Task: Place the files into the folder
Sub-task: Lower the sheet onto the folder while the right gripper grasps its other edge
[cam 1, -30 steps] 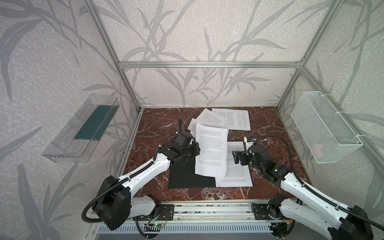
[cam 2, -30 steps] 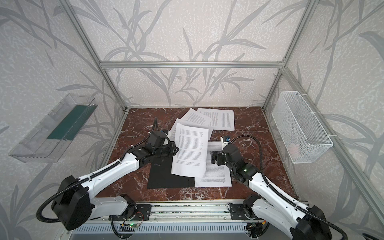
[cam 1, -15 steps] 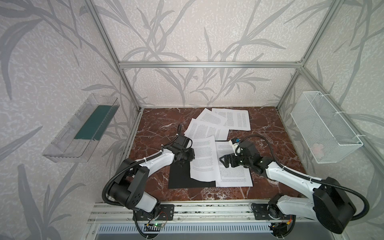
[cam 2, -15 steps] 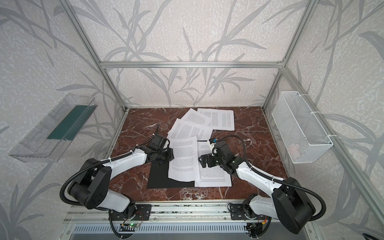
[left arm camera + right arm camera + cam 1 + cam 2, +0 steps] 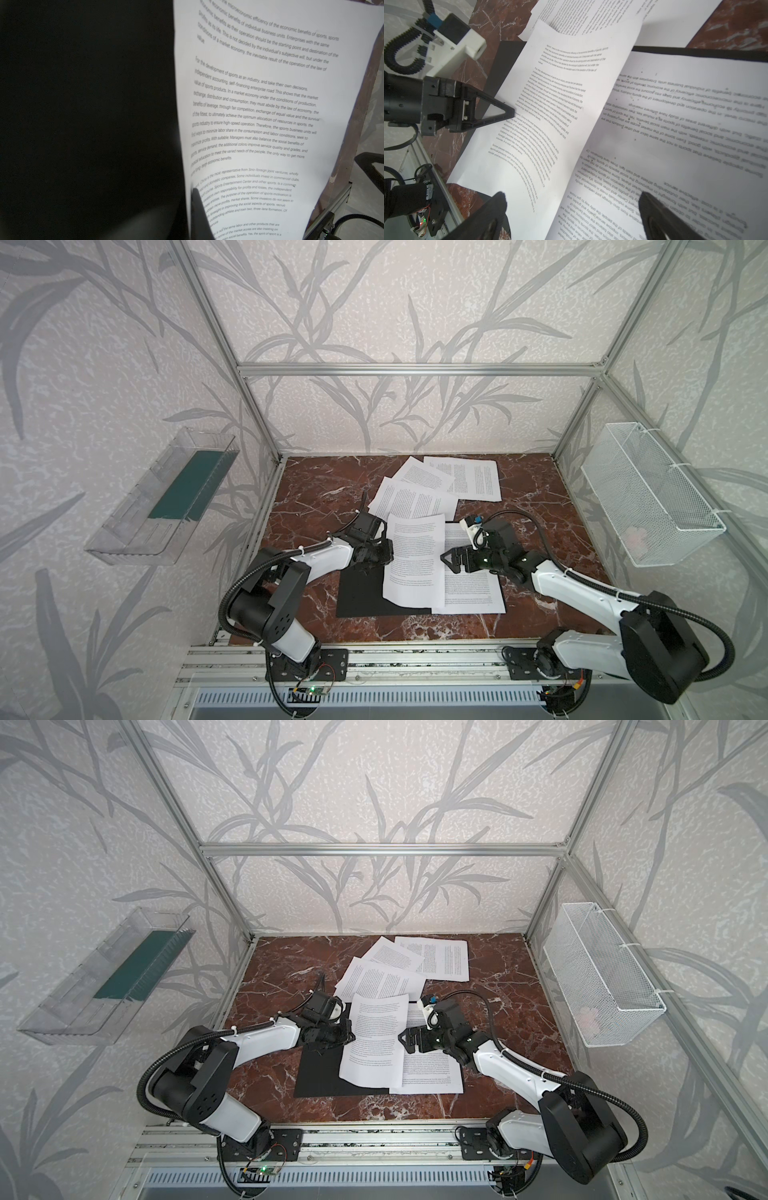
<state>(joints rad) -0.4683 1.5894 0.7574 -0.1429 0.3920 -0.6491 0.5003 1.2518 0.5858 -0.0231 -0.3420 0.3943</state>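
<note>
Black card nearest the rail: the folder lies open and flat on the marble table, its right half already covered by one printed sheet. Just past that, the left gripper is clenched on the left edge of a second sheet, which bows and sits skewed across the middle of the folder, overlapping the first page. Opposite, the right gripper hangs with jaws spread wide, holding nothing, over the seam where the two pages meet. My read: this page wants sliding rightward and squaring up before the pinch lets go. It should go low and slow so the paper doesn't buckle, with the free pincer pressing the lower page so it isn't dragged along. Further back, three loose files fan across the marble, overlapping, waiting their turn.
</note>
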